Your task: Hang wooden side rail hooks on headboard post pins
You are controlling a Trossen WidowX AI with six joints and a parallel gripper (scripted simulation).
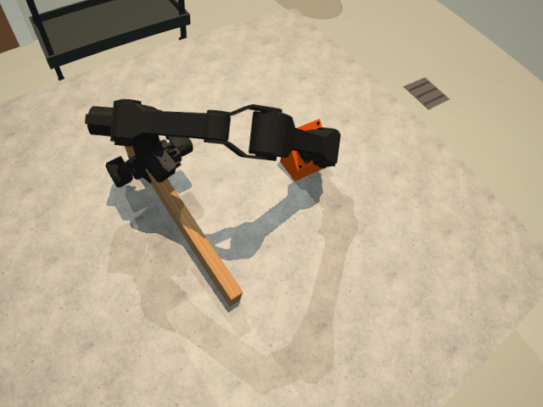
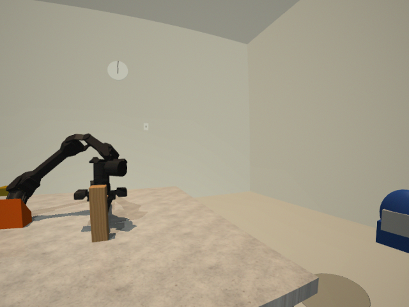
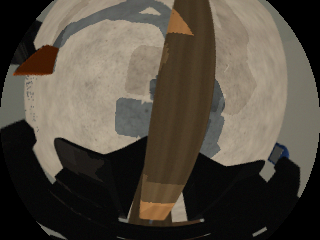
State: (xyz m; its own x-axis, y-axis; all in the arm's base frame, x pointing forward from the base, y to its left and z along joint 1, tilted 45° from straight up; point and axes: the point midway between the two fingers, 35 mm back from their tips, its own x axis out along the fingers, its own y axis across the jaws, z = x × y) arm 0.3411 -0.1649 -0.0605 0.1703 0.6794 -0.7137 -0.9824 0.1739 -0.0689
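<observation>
The wooden side rail (image 1: pixel 215 258) (image 3: pixel 182 90) runs from beneath the arm to a far end on the table, low at that end. My gripper (image 1: pixel 141 170) (image 2: pixel 101 192) (image 3: pixel 163 142) is open around the rail near its other end, one finger on each side. The headboard post (image 2: pixel 100 214) appears as an upright wooden block in the exterior view, directly in front of the gripper; only a sliver of wood shows behind the gripper in the top view. The hooks, pins and slot are hidden, so I cannot tell whether the hooks sit on the pins.
An orange wedge-shaped block (image 1: pixel 294 170) (image 2: pixel 10 214) (image 3: pixel 40 61) stands by the arm's base. The arm passes above the table (image 1: pixel 394 263) (image 2: pixel 198 274). A dark shelf rack (image 1: pixel 114 30) and a blue bin (image 2: pixel 393 236) stand beyond the table.
</observation>
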